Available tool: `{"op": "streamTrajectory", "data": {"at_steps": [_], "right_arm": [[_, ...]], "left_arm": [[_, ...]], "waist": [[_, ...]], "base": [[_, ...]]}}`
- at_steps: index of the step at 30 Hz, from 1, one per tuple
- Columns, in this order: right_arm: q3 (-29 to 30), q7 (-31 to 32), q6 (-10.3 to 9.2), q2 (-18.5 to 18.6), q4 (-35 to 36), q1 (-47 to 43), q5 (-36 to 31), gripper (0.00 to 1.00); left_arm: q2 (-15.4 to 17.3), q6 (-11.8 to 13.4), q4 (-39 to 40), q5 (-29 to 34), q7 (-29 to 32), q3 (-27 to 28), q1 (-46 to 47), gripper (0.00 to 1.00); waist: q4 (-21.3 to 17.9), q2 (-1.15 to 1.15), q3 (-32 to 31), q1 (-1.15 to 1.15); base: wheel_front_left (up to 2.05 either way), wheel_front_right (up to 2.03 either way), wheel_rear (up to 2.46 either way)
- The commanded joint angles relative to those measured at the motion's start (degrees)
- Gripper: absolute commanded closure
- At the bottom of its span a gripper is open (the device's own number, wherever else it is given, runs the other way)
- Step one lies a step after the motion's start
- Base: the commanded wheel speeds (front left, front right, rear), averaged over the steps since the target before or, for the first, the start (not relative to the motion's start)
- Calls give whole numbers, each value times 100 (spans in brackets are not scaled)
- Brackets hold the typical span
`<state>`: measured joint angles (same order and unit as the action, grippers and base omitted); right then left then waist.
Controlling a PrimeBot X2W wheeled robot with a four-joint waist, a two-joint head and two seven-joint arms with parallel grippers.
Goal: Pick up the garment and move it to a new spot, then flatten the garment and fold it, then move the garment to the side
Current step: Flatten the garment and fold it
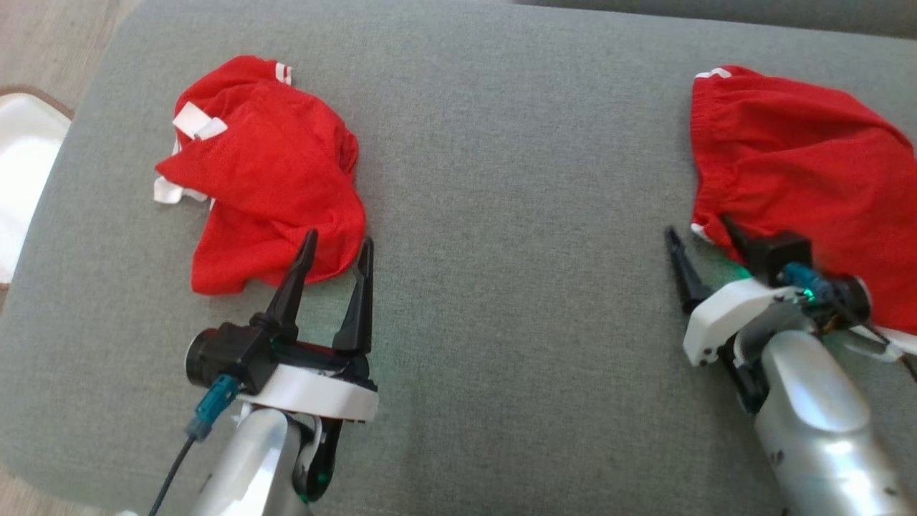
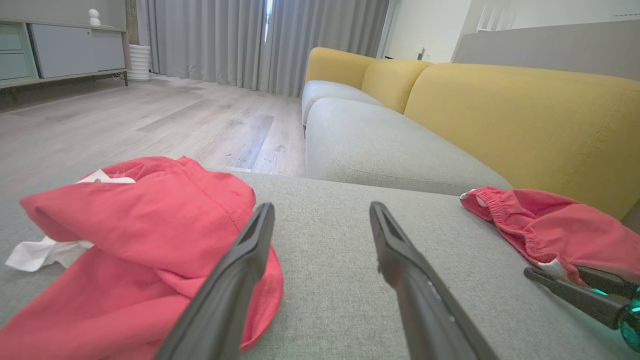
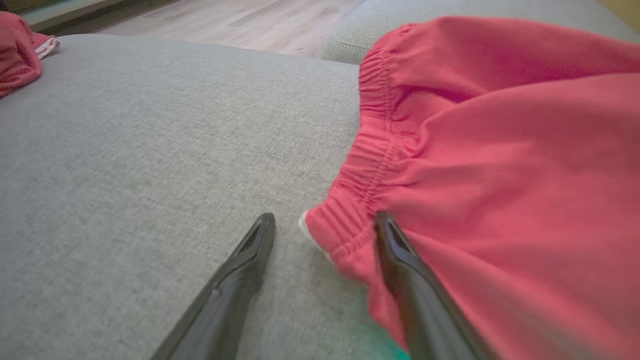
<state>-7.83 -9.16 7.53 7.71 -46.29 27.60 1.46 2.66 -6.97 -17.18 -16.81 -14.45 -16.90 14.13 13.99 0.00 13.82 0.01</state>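
Two red garments lie on a grey cushion. The crumpled one with white trim is at the left, also seen in the left wrist view. My left gripper is open at its near edge, with one finger over the hem and nothing gripped. The other garment, with an elastic waistband, lies at the right. My right gripper is open at its near left corner. The waistband corner sits between its fingers and one finger lies against the cloth.
The cushion's left edge drops to a wooden floor, where a white object sits. Beyond the cushion stands a sofa with a yellow back and a grey seat. Bare grey cushion lies between the two garments.
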Motion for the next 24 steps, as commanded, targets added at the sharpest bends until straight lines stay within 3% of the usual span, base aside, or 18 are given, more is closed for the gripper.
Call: {"op": "streamTrajectory", "data": {"at_steps": [1,10,11,12,13,18,24], "right_arm": [[-66,-64,-4,6,75,143,21,0],[24,-153,-4,-149,-523,457,499,0],[-19,-155,-4,-170,-577,469,583,20],[-69,-164,-4,-191,-617,478,670,73],[-138,-178,-4,-213,-642,481,761,100],[-725,-257,-4,-324,-571,453,1300,100],[-1982,-53,-4,-425,120,280,2438,100]], "left_arm": [[22,57,185,-40,-55,124,207,0],[21,81,131,-58,-55,48,235,0],[21,83,121,-52,-55,48,231,0],[21,86,113,-44,-55,52,227,0],[21,89,105,-36,-55,59,221,0],[21,96,91,-5,-55,116,161,0],[21,99,83,19,-55,175,101,0]], "waist": [[14,0,20,-1],[-10,0,-5,-1],[-26,0,-30,-1],[-44,0,-57,-1],[-64,0,-88,-1],[-206,0,-254,-1],[-369,0,-441,-1]], "base": [[0,0,0],[0,0,0],[0,0,0],[0,0,0],[0,0,0],[0,0,0],[0,0,0]]}}
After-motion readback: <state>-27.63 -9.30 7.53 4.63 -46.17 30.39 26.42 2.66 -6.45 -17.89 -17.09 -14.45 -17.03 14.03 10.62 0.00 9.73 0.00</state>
